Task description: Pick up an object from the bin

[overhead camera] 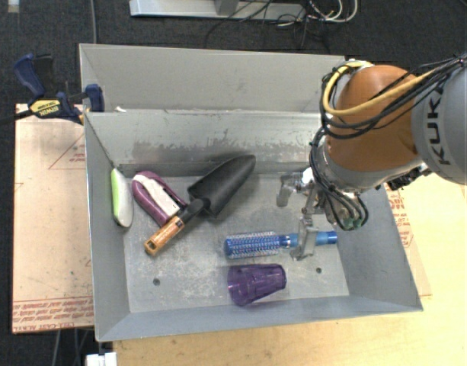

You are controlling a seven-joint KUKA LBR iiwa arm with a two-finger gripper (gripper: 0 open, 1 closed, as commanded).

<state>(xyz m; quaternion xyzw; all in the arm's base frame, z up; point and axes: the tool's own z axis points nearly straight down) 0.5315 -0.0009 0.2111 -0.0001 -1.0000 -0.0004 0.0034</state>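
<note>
Right half of the grey sheet-metal bin (218,139), low on the floor: my tool (294,223) hangs beneath the arm's orange wrist cover (370,120). Its two metal fingers (304,231) stand apart, so I read it as open with nothing gripped. The nearer finger comes down right at the neck of a blue plastic hairbrush with a bristled cylindrical head (256,244). I cannot tell whether it touches the brush or stops just above it.

The brush lies flat, its length running left to right, with the head to the left and the thin handle poking out past the finger. My judgement is that the neck is the sensible spot: it is narrow and rigid, while the bristles would give.

Just below the brush is a translucent purple plastic cup (256,284), on its side, smooth and tapered, and likely to roll if nudged. It is close enough to matter during a closing move.

Well apart to the left are:
- a matte black scoop with a copper-coloured ribbed handle (224,180), lying diagonally;
- a purple-and-white oblong plastic piece (153,195), touching the scoop's handle;
- a slim white stick with a green edge (121,198), against the left slope.

The floor is scuffed bare metal and looks slippery. The pick has not yet been made.
</note>
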